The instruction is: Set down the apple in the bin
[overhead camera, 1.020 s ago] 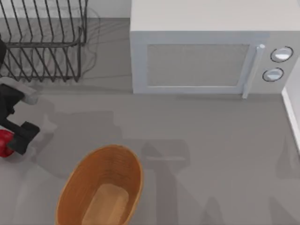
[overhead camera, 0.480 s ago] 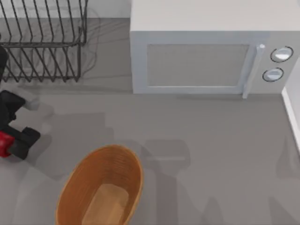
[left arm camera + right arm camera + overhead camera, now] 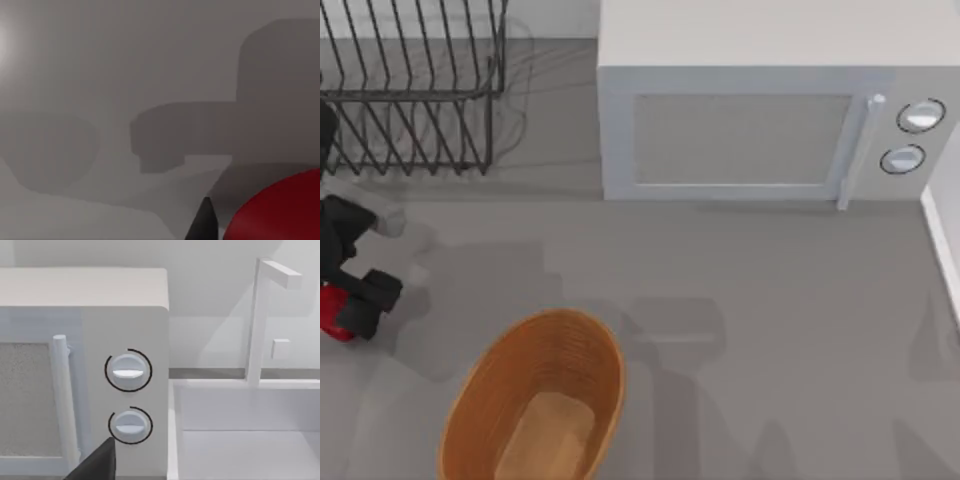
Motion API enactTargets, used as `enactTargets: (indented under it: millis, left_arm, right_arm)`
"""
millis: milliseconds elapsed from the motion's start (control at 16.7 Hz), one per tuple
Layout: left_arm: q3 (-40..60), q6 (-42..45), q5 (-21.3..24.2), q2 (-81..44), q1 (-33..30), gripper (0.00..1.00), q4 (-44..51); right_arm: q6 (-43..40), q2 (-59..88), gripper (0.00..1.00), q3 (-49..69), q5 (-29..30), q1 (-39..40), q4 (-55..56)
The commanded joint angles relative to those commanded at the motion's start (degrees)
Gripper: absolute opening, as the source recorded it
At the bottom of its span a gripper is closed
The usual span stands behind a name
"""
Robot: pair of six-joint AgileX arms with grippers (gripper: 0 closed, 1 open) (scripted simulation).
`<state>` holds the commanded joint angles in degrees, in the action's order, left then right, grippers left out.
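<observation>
My left end effector (image 3: 342, 308) is closed tight on the apple (image 3: 332, 312), holding it above the counter (image 3: 770, 330) at the far left edge. The bin (image 3: 535, 400) sits on the counter to the right of the apple and nearer the front, apart from it. A black dish rack (image 3: 415, 90) and a white microwave (image 3: 760, 110) stand at the back.
</observation>
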<state>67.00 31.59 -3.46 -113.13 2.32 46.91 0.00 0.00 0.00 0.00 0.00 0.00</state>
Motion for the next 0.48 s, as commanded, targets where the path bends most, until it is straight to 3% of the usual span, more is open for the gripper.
enactTargets:
  millis: [120, 480]
  left_arm:
    - [0.00, 0.00, 0.00, 0.00, 0.00, 0.02, 0.00]
    - [0.00, 0.00, 0.00, 0.00, 0.00, 0.00, 0.00]
  right_arm:
    - [0.00, 0.00, 1.00, 0.00, 0.00, 0.00, 0.00]
    - [0.00, 0.00, 1.00, 0.00, 0.00, 0.00, 0.00]
